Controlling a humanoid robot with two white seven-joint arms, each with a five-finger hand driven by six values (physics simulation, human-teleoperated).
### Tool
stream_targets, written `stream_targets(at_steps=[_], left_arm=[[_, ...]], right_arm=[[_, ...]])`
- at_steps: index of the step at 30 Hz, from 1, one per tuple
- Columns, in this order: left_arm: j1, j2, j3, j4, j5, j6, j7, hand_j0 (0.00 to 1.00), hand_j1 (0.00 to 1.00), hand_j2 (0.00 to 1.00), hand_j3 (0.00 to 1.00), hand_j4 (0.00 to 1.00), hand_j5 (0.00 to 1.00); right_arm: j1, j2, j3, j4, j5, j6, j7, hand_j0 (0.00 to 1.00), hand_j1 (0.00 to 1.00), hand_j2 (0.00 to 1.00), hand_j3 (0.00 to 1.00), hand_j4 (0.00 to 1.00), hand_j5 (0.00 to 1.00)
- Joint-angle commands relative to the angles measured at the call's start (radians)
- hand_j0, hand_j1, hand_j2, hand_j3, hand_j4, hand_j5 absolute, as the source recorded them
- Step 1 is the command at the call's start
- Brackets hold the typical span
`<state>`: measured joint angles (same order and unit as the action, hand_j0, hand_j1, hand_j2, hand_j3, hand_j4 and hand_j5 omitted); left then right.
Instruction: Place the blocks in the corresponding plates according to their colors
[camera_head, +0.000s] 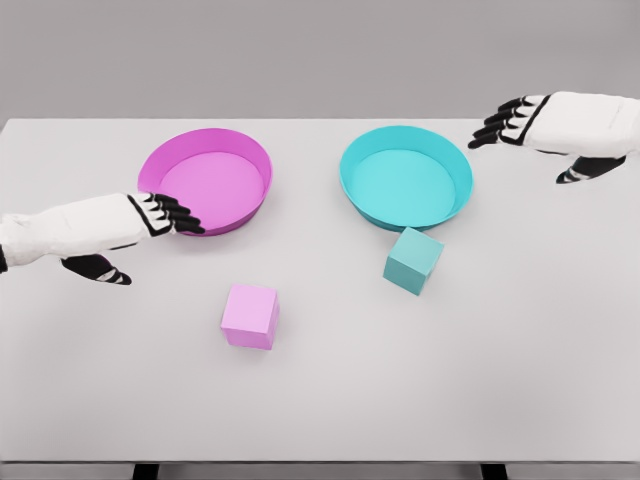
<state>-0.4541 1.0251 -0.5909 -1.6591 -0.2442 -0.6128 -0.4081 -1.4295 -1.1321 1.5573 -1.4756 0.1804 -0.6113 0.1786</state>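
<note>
Blocks both on table, neither plate filled, both hands spread and empty.
Pink block (249, 316) at 6 o'clock of pink plate (250, 150); teal block (412, 260) sits just beside teal plate (455, 160) rim. Left hand (150, 225) overlaps the pink rim, right hand (530, 125) at 2 o'clock of teal plate: risk is nudging plates, or the rim crowding the teal grasp.

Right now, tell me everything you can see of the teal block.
The teal block is a plain, matte cube, its top lighter than its sides. It sits flat on the white table, turned so one vertical edge faces the camera. It lies just in front of the teal plate, near the rim; whether they touch is unclear. Neither hand touches it.
</note>
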Motion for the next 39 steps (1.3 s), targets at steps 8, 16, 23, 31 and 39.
stream_targets(at_steps=[8, 16, 23, 31, 39], left_arm=[[-0.009, -0.051, -0.027, -0.100, -0.067, 0.002, 0.000, 1.00, 1.00, 1.00, 1.00, 1.00, 1.00], [-0.071, -0.126, -0.135, -0.102, -0.118, 0.002, -0.006, 1.00, 1.00, 1.00, 1.00, 1.00, 1.00], [-0.072, -0.135, -0.145, -0.100, -0.135, 0.002, -0.015, 1.00, 1.00, 1.00, 1.00, 1.00, 1.00], [-0.080, -0.143, -0.161, -0.102, -0.138, 0.002, -0.066, 1.00, 1.00, 1.00, 1.00, 1.00, 1.00], [-0.100, -0.209, -0.165, -0.102, -0.199, 0.002, -0.169, 1.00, 1.00, 1.00, 1.00, 1.00, 1.00]], right_arm=[[-0.043, 0.015, 0.089, -0.157, -0.010, 0.000, -0.002, 1.00, 1.00, 1.00, 1.00, 1.00, 1.00], [-0.043, 0.014, 0.086, -0.216, -0.010, 0.000, -0.004, 1.00, 1.00, 1.00, 1.00, 1.00, 1.00], [-0.037, 0.017, 0.113, -0.239, -0.012, 0.000, -0.016, 1.00, 1.00, 1.00, 1.00, 1.00, 1.00], [-0.039, 0.055, 0.150, -0.238, -0.010, 0.000, -0.016, 1.00, 1.00, 1.00, 1.00, 1.00, 1.00], [-0.028, 0.112, 0.171, -0.129, -0.013, 0.000, -0.011, 1.00, 1.00, 1.00, 1.00, 1.00, 1.00]])
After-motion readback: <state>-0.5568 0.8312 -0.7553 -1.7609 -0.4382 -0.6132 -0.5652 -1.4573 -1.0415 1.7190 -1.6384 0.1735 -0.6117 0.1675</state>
